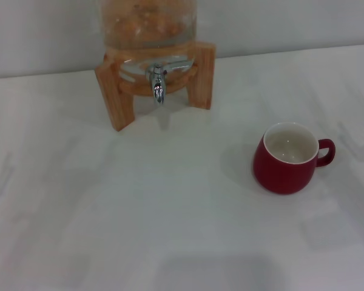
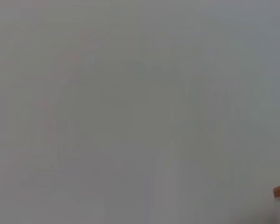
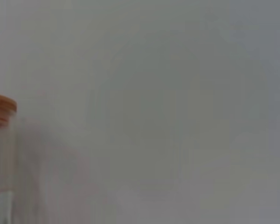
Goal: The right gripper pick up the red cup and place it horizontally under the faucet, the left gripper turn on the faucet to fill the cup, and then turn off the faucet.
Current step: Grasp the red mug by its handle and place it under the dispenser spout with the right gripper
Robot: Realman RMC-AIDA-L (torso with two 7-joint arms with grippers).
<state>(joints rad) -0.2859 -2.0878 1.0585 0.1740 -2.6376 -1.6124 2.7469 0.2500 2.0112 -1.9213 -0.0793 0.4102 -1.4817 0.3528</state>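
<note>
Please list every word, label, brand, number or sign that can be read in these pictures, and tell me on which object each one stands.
There is no readable text in any view.
Rounded dark-red ceramic cup with white inside: plain, no print.
Shiny chrome faucet: no marking visible.
Glass jar on the wooden stand: no label visible.
White table: bare of writing.

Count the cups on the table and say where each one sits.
1. The red cup stands upright on the table, handle pointing right, right of and nearer than the faucet. None seem hidden.

Head cam looks down, fwd at table (image 1: 170,230); both wrist cams face blank wall; share jar (image 3: 1,140) edge.
</note>
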